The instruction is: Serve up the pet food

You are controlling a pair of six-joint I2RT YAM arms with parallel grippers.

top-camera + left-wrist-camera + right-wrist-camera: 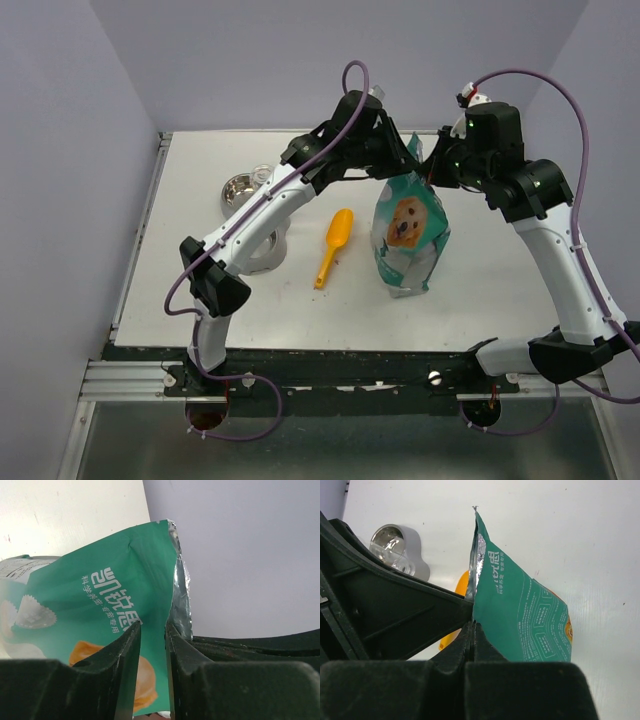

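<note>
Bag (pixel 410 235) is seen upright near ctr of tabletop (pixel 480 300). Its top edge is pinched by right jaws, closed tight on it. Left jaws are held slightly apart w/ bag's foil lip btwn them. Pet food is hidden from every view. Orange scoop (pixel 334 246) is laid just beside bag, toward left edge.

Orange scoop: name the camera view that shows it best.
Top external: the orange scoop lies whole and unobstructed on the table beside the pet food bag. Right wrist catches only orange slivers past the bag; left wrist shows none.
</note>
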